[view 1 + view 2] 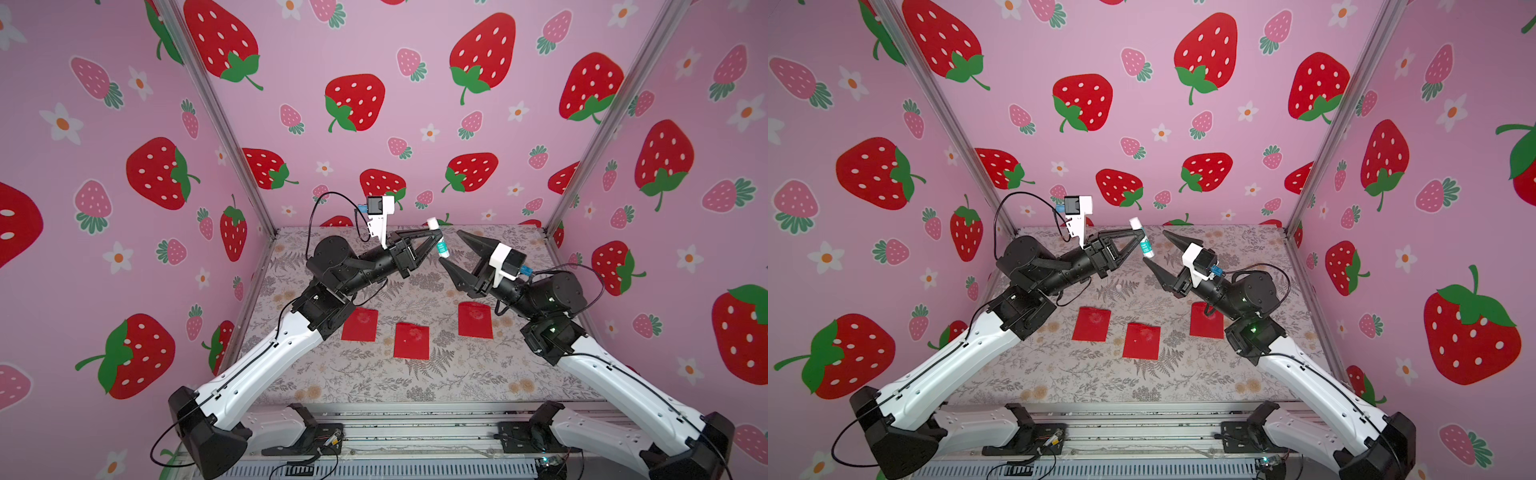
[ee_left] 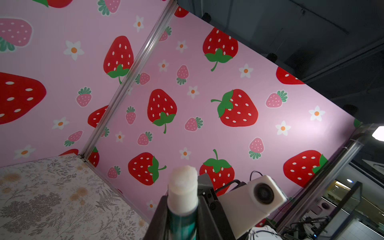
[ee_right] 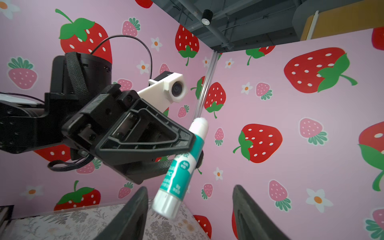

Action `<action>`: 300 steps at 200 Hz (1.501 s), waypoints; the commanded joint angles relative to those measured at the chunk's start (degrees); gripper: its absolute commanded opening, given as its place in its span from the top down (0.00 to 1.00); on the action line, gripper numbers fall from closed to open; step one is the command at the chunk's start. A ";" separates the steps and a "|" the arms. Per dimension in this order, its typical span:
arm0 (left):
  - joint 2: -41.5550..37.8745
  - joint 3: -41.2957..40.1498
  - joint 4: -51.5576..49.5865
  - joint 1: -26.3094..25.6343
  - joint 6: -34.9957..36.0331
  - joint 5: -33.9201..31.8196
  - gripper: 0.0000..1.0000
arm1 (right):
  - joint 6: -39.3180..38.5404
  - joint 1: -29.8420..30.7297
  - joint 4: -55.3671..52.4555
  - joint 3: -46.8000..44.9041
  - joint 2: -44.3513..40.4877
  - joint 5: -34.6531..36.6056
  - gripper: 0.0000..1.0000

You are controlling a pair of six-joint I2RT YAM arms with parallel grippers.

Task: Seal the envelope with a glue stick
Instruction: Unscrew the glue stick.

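My left fingers [image 1: 435,238] are clamped on the glue stick [image 1: 441,247], gripping it across the teal label a little above its middle. I hold it in the air over the far part of the surface [image 1: 374,374], well above the floral covering. In both top views the glue stick [image 1: 1145,245] is tilted, with its white top end up and leaning back toward my left side and its white base pointing down toward my right arm. From my left wrist the glue stick [image 2: 182,197] shows no cap, and the pale glue stands bare and a bit rough at the tip.

My right fingers [image 1: 478,243] are spread apart and hold nothing. From my right wrist the base of the glue stick [image 3: 180,166] hangs in the gap between them, just beside one finger [image 3: 128,216] and well clear of the other [image 3: 249,214]. I cannot tell whether it touches the near one.

Three red envelopes lie flat on the surface in a loose row, nearer to my base than the glue stick. They are the left envelope [image 1: 360,324], the middle envelope [image 1: 411,340] and the right envelope [image 1: 475,320]. None of them touches another, and my right arm hangs over a corner of the right envelope [image 1: 1204,328] in a top view
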 commanded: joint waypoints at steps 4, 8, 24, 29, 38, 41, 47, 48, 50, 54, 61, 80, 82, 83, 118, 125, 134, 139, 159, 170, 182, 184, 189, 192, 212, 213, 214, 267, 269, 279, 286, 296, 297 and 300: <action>0.02 -0.44 4.41 0.24 -4.27 -2.51 1.00 | -6.01 0.07 7.26 1.04 2.08 4.74 0.39; 0.01 -0.58 4.52 0.30 -4.48 -2.76 1.00 | -6.45 0.09 7.52 1.31 2.49 4.76 0.40; 0.01 -0.97 4.76 0.25 -5.13 -3.37 1.00 | -7.88 0.03 8.25 2.24 3.96 3.57 0.42; 0.01 -1.09 4.84 0.23 -5.29 -3.34 1.00 | -8.27 0.11 8.60 2.55 4.46 3.09 0.43; 0.10 -1.07 4.98 0.27 -5.34 -3.34 1.00 | -8.56 0.02 9.51 2.77 5.28 2.61 0.43; 0.10 -1.07 4.98 0.26 -5.45 -3.41 1.00 | -8.57 0.04 9.83 2.84 5.52 2.56 0.44; 0.18 -1.16 4.97 0.30 -5.56 -3.59 1.00 | -8.48 0.15 10.48 3.03 6.00 2.44 0.44; 0.19 -1.16 4.98 0.26 -5.56 -3.59 1.00 | -8.48 0.12 10.65 3.08 6.08 2.44 0.44; 0.19 -1.22 5.02 0.27 -5.60 -3.66 1.00 | -8.35 0.17 10.90 3.12 6.27 2.44 0.44; 0.23 -1.25 5.11 0.23 -5.71 -3.69 1.00 | -8.31 0.14 11.35 3.26 6.58 2.37 0.44; 0.28 -1.33 5.22 0.29 -5.81 -3.81 1.00 | -8.22 0.07 12.14 3.52 7.16 2.35 0.45; 0.54 -1.60 5.65 0.30 -6.18 -4.13 1.00 | -7.78 0.05 13.67 4.39 8.62 2.50 0.47; 0.54 -1.66 5.72 0.28 -6.18 -4.12 1.00 | -7.78 0.08 13.83 4.48 8.66 2.46 0.47; 0.54 -1.68 5.75 0.25 -6.17 -4.12 1.00 | -7.69 0.09 13.87 4.51 8.77 2.54 0.47; 0.81 -1.85 6.03 0.29 -6.63 -4.47 1.00 | -6.81 0.14 15.81 5.80 10.93 3.19 0.55; 0.89 -1.86 6.17 0.35 -6.62 -4.56 1.00 | -6.73 0.07 15.92 5.94 11.27 3.14 0.56; 0.98 -1.86 6.12 0.39 -6.62 -4.56 1.00 | -6.55 0.15 16.25 6.12 11.57 3.37 0.57; 0.98 -1.86 6.12 0.36 -6.69 -4.63 1.00 | -6.46 0.03 16.51 6.12 11.69 3.45 0.59; 1.07 -1.86 6.08 0.31 -6.70 -4.73 1.00 | -6.11 0.13 17.25 6.20 11.92 3.48 0.62; 1.16 -1.86 6.12 0.31 -6.70 -5.00 1.00 | -5.97 0.09 17.72 6.34 12.13 3.16 0.63; 1.29 -1.95 6.21 0.35 -6.88 -5.13 1.00 | -5.78 0.09 18.21 6.46 12.37 2.96 0.63; 1.32 -1.97 6.21 0.34 -6.86 -5.14 1.00 | -5.74 0.14 18.28 6.47 12.39 2.90 0.63; 1.40 -1.95 6.29 0.31 -6.85 -4.97 1.00 | -5.75 0.14 18.24 6.51 12.41 3.05 0.63; 1.42 -1.92 6.30 0.38 -6.90 -5.00 1.00 | -5.76 0.10 18.22 6.55 12.49 3.05 0.63; 1.42 -2.20 6.36 0.35 -7.03 -5.44 1.00 | -5.84 0.09 18.69 6.55 12.80 3.70 0.63; 1.42 -2.21 6.38 0.33 -7.09 -5.53 1.00 | -5.84 0.09 18.72 6.55 12.82 3.73 0.63; 1.42 -2.25 6.38 0.32 -7.07 -5.53 1.00 | -5.89 0.09 18.77 6.56 12.83 3.74 0.63; 1.60 -2.46 6.83 0.32 -7.68 -5.63 1.00 | -5.57 0.11 19.66 6.99 13.65 5.03 0.66; 1.55 -2.52 6.83 0.37 -7.67 -5.77 1.00 | -5.51 0.16 19.72 6.99 13.65 5.00 0.66; 1.43 -2.84 6.78 0.39 -7.76 -6.21 1.00 | -5.51 0.10 20.01 7.08 13.84 5.24 0.67; 1.27 -3.04 6.66 0.36 -7.84 -6.51 1.00 | -5.64 0.09 20.14 7.17 14.02 5.53 0.67; 1.08 -3.33 6.43 0.38 -7.78 -6.96 1.00 | -5.65 0.09 20.51 7.17 14.15 5.81 0.67; 1.03 -3.34 6.41 0.39 -7.77 -7.04 1.00 | -5.62 0.14 20.55 7.17 14.15 5.84 0.67; 0.99 -3.42 6.39 0.33 -7.80 -7.17 1.00 | -5.64 0.12 20.75 7.17 14.22 5.86 0.67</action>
